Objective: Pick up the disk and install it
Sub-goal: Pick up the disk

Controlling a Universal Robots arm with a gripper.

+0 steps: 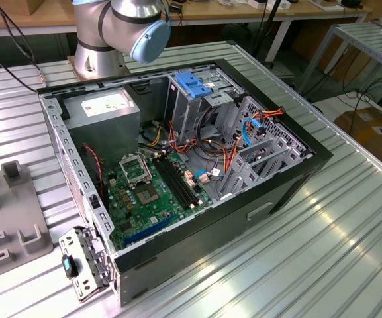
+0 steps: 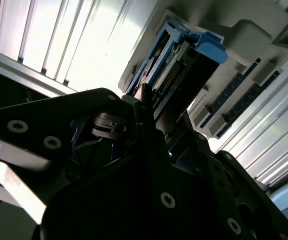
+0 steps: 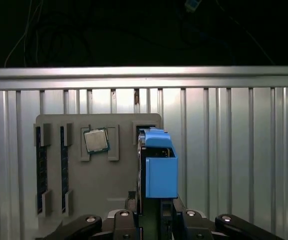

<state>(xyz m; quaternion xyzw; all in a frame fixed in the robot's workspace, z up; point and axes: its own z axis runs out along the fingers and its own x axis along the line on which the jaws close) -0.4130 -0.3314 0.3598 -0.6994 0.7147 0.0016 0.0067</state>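
First wrist view, disk (image 3: pixel 161 170) upright, at gripper (image 3: pixel 153 212)

the disk (image 3: pixel 160 170) is held on edge in the gripper above the grey holder (image 3: pixel 119 185), near a chip (image 3: pixel 96 140) lying in its recess. the holder is resting on the ribbed table (image 3: pixel 233 150). the gripper (image 3: pixel 155 206) is sitting at the disk's end.
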